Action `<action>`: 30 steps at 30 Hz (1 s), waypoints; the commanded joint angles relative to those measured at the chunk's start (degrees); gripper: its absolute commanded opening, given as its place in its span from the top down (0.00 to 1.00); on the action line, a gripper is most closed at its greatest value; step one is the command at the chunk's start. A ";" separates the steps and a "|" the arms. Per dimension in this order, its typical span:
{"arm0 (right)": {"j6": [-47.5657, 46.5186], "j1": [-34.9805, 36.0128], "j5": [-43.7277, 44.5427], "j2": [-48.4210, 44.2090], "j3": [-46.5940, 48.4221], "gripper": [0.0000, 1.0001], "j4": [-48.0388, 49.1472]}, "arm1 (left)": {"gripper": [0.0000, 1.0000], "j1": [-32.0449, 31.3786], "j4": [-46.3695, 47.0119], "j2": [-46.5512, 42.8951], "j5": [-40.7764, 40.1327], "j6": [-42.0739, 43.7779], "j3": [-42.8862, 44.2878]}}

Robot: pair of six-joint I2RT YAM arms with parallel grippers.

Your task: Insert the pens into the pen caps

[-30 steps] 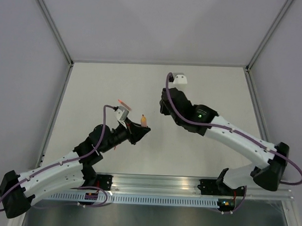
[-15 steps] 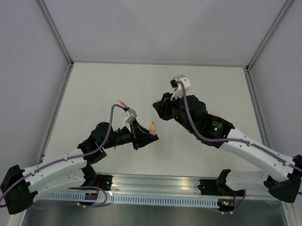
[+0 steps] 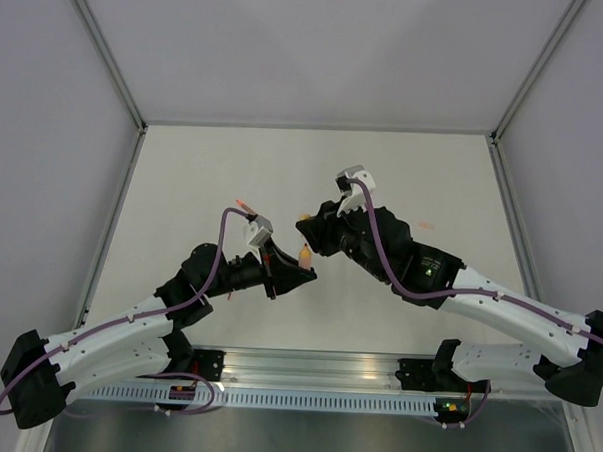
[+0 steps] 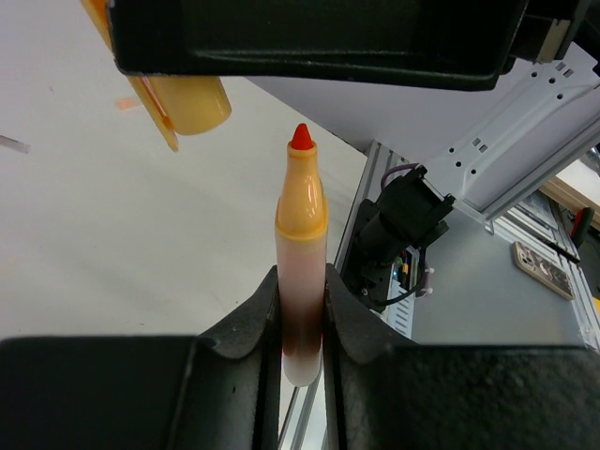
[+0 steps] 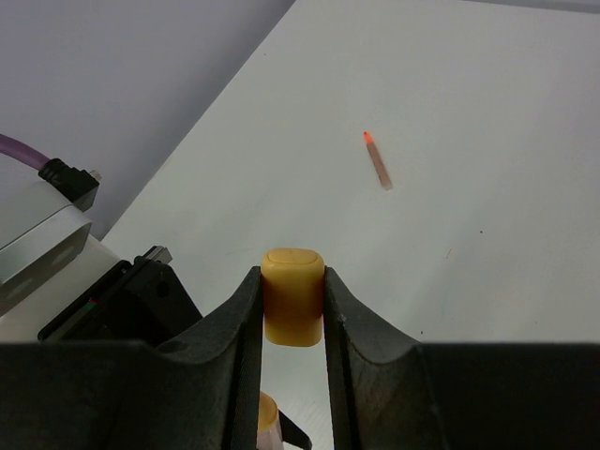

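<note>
We are at the mating step for the orange pair. The left claw (image 4: pixel 302 281) is pinched narrow around the lower barrel of the orange pen (image 4: pixel 300 220), which stands upright out of the fingers with its red tip free. The right claw (image 5: pixel 293 278) is closed less narrowly on the orange cap (image 5: pixel 293 305), and both are held in the air above the surface (image 5: pixel 487 112). From the left wrist view the cap sits above and to the left of the pen tip, near it but not touching and not yet on the pen's line. What we need now is alignment before any push: bring the cap sideways until its mouth sits square over the tip, match its tilt to the barrel, then close along the pen's axis slowly. The cap's opening faces down toward the pen. A push while offset would likely lever the pen in its grip or skid the tip off the cap's rim. The red pen (image 5: pixel 379 161) lies flat on the surface, well apart, waiting its turn.
</note>
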 commanded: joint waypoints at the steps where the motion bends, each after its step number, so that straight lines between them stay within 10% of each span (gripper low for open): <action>1: 1.18 1.02 1.01 -2.25 -1.03 1.00 3.75 | 0.98 -0.10 0.99 -0.14 -0.58 0.77 2.83; 30: 3.99 1.99 -1.10 -4.45 -4.89 1.00 6.74 | 0.98 -0.10 -2.00 1.71 -4.00 1.04 4.15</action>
